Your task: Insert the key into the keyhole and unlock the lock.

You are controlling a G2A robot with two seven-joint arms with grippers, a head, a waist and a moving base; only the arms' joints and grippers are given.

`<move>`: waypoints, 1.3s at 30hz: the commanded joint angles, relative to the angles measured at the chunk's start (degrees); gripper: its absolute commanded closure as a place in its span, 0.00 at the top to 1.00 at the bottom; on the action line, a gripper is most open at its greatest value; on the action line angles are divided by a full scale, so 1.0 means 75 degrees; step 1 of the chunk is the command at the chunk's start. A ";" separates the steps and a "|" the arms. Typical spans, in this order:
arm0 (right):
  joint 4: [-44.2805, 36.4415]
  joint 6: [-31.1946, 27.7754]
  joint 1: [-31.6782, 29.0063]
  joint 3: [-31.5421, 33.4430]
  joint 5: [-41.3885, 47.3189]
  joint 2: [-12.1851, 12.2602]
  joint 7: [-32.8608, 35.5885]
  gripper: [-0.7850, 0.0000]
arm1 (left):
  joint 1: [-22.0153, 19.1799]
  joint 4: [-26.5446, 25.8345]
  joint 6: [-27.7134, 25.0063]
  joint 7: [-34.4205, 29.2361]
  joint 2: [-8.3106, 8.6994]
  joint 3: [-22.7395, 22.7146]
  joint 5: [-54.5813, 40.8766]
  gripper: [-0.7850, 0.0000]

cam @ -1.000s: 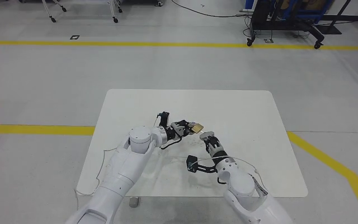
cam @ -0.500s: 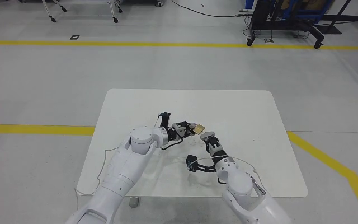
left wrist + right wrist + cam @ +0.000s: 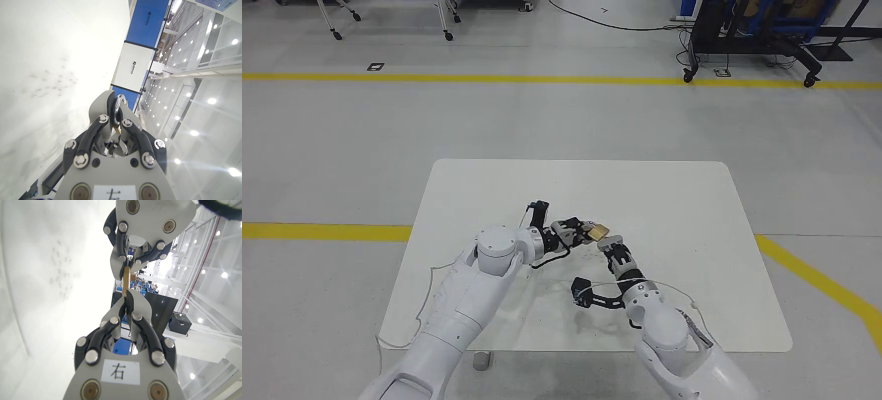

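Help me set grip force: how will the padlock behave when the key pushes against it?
The padlock looks like solid brass with a steel shackle, so it is probably rigid and heavy for its size. Its smooth faces may slip or pivot between the fingers of the left gripper, which grip it near the shackle end only.

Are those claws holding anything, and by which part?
Left gripper clamps the padlock at its shackle end. Right gripper pinches what seems the key, mostly hidden in its grip, at the padlock's other end.
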 commanded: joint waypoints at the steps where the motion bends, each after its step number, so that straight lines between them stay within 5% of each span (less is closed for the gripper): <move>1: -0.0004 0.0002 0.0005 -0.0021 -0.0008 -0.0011 0.0005 0.00 | -0.0007 0.0007 -0.0013 -0.0029 0.0005 0.0014 -0.0003 0.00; 4: -0.0026 0.0048 -0.0001 0.0004 0.0088 -0.0032 0.0080 0.00 | -0.0016 0.0018 -0.0022 -0.0044 0.0010 0.0023 -0.0028 0.00; 5: -0.0027 0.0044 -0.0003 0.0017 0.0115 -0.0037 0.0086 0.27 | -0.0018 0.0020 -0.0025 -0.0043 0.0012 0.0027 -0.0032 0.00; 6: -0.0031 0.0042 -0.0005 0.0035 0.0136 -0.0040 0.0083 0.43 | -0.0018 0.0023 -0.0029 -0.0033 0.0014 0.0026 -0.0044 0.00; 8: -0.0047 0.0042 -0.0018 0.0075 0.0161 -0.0042 0.0069 0.49 | -0.0019 0.0024 -0.0030 -0.0010 0.0018 0.0026 -0.0053 0.00; 9: -0.0060 0.0049 -0.0030 0.0101 0.0166 -0.0041 0.0071 0.64 | -0.0016 0.0024 -0.0026 0.0006 0.0020 0.0024 -0.0063 0.00; 16: -0.0212 0.0123 -0.0171 0.0256 0.0228 -0.0036 0.0011 0.64 | -0.0005 0.0002 -0.0011 0.0062 0.0033 0.0026 -0.0118 0.00; 21: -0.0419 0.0440 -0.0417 0.0664 0.1098 -0.0014 -0.0497 1.00 | 0.0015 -0.0039 -0.0100 0.0149 0.0054 -0.0033 -0.0156 0.00; 25: -0.0575 0.0816 -0.0822 0.1445 0.2576 0.0052 -0.1453 1.00 | 0.0114 -0.0170 -0.0326 0.0286 0.0097 -0.0199 -0.0213 0.00; 26: -0.0588 0.0881 -0.0936 0.1696 0.2980 0.0074 -0.1736 0.85 | 0.0145 -0.0211 -0.0371 0.0294 0.0111 -0.0235 -0.0208 0.00; 29: -0.0564 0.0890 -0.1238 0.2354 0.4057 0.0134 -0.2479 0.67 | 0.0226 -0.0339 -0.0490 0.0339 0.0147 -0.0333 -0.0203 0.00; 33: -0.0370 0.0662 -0.1445 0.2992 0.5773 0.0166 -0.3407 0.00 | 0.0308 -0.0470 -0.0632 0.0380 0.0170 -0.0365 -0.0186 0.00; 39: -0.0180 0.0392 -0.1296 0.2929 0.6335 0.0172 -0.3840 0.00 | 0.0276 -0.0356 -0.0516 0.0249 0.0139 -0.0237 -0.0415 0.00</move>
